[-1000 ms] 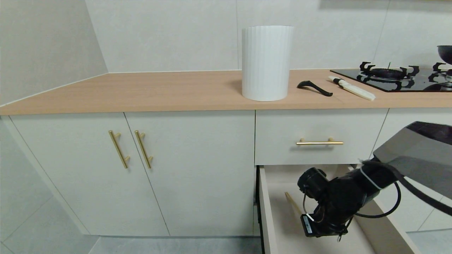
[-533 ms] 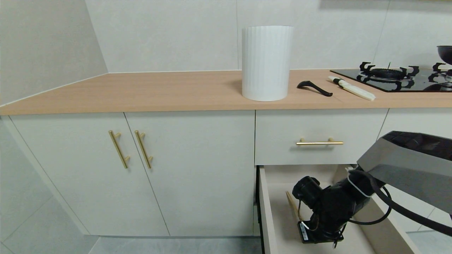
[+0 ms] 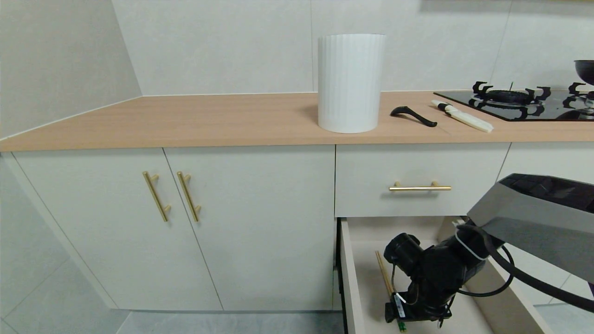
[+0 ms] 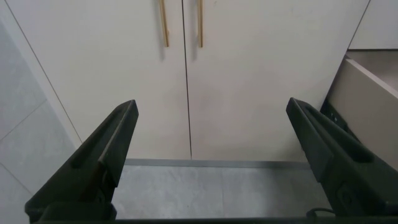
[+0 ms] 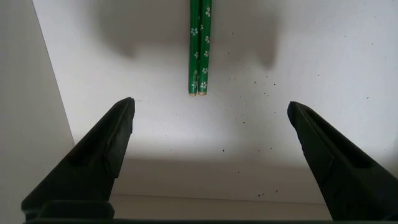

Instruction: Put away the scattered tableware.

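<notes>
A pair of chopsticks (image 3: 384,278) with green flowered ends (image 5: 199,46) lies flat on the floor of the open lower drawer (image 3: 352,297), along its left side. My right gripper (image 3: 412,317) hangs inside the drawer just above them, and its fingers are spread wide with nothing between them (image 5: 210,106). On the wooden counter (image 3: 209,120) lie a black utensil (image 3: 413,116) and a white knife (image 3: 461,116). My left gripper (image 4: 210,112) is open and empty, low down, facing the cabinet doors (image 4: 186,74).
A tall white ribbed container (image 3: 351,82) stands on the counter left of the utensils. A black gas hob (image 3: 519,102) is at the far right. The upper drawer (image 3: 420,188) is closed. The drawer's right wall (image 3: 506,301) is close to my right arm.
My right gripper has moved lower. The chopsticks now lie free on the drawer floor, with their green ends showing below the gripper.
</notes>
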### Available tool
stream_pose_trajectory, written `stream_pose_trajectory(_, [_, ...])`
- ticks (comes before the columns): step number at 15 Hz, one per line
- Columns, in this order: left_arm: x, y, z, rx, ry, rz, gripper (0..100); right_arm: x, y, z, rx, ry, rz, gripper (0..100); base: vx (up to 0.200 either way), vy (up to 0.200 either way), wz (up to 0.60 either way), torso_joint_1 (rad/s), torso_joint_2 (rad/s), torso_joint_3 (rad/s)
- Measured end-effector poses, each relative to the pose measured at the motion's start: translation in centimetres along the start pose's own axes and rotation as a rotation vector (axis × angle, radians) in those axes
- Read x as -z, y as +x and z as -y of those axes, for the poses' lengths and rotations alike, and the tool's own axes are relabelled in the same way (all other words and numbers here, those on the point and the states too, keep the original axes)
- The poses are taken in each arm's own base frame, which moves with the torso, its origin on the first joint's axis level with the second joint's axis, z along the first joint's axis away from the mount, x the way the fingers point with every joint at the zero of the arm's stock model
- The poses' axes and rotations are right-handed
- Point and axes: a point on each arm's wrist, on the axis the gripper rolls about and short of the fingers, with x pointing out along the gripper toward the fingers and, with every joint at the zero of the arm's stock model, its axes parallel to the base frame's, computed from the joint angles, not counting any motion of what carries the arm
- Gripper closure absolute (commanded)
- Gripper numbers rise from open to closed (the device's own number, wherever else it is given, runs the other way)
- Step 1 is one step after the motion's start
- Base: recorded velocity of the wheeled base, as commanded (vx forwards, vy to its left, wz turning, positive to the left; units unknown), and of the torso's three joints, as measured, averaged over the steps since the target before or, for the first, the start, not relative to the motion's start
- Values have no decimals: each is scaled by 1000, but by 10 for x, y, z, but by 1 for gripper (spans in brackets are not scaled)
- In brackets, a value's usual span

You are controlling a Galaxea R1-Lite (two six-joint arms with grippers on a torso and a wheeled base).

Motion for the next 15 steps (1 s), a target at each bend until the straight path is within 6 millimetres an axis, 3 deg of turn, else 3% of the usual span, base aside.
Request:
stream_pose_trajectory(4, [0, 0, 0, -1, 0, 0, 0, 0, -1, 0, 1, 0, 4, 0, 0, 0, 0, 0, 0, 0])
stream_pose_trajectory(7, [0, 0, 0, 0, 0, 0, 0, -1, -18, 2, -12, 1, 33, 0, 0, 0, 0, 0, 0, 0])
stream_pose_trajectory(11, [0, 0, 0, -1, 0, 0, 0, 2, -80, 14, -67, 2, 157, 0, 0, 0, 0, 0, 0, 0])
stream_pose_trajectory(15, [0, 0, 0, -1, 0, 0, 0, 10, -153, 43, -110, -28, 346, 0, 0, 0, 0, 0, 0, 0])
